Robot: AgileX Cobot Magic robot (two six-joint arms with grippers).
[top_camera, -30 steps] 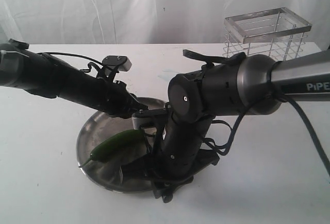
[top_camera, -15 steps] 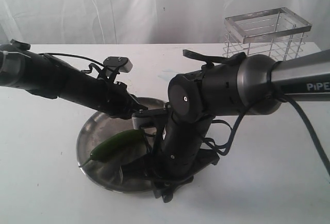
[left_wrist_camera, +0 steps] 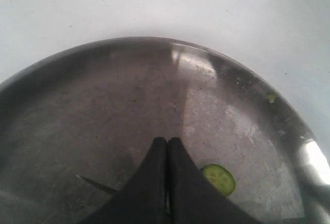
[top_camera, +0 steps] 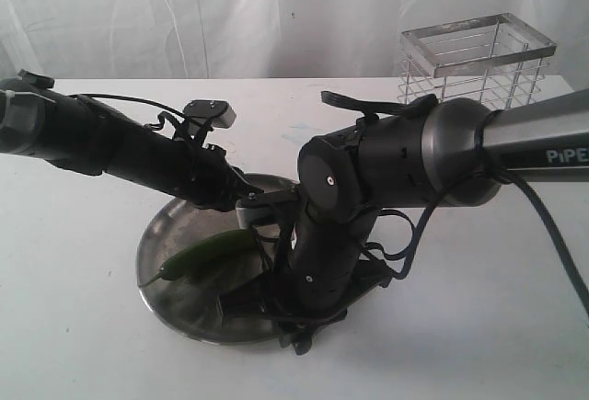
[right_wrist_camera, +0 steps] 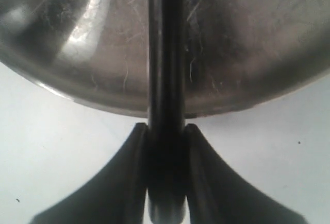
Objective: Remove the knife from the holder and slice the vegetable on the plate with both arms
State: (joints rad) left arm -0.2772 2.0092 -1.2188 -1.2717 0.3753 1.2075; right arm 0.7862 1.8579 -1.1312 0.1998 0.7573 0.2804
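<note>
The dark green vegetable lies on the round steel plate, its thin stem pointing left. My left gripper is over the vegetable's right end. In the left wrist view its fingers are pressed together above the plate, beside a cut green slice and a thin dark point. My right gripper is shut on the black knife, which runs from the plate's front rim over its middle. In the exterior view the right wrist hides most of the knife.
The wire holder stands at the back right of the white table, behind the right arm's grey PiPER sleeve. A white curtain hangs behind the table. Both arms cross over the plate.
The vegetable has shifted left and lies flatter, with its stem nearer the plate's left rim. The right wrist has hardly moved. The left arm has hardly moved.
</note>
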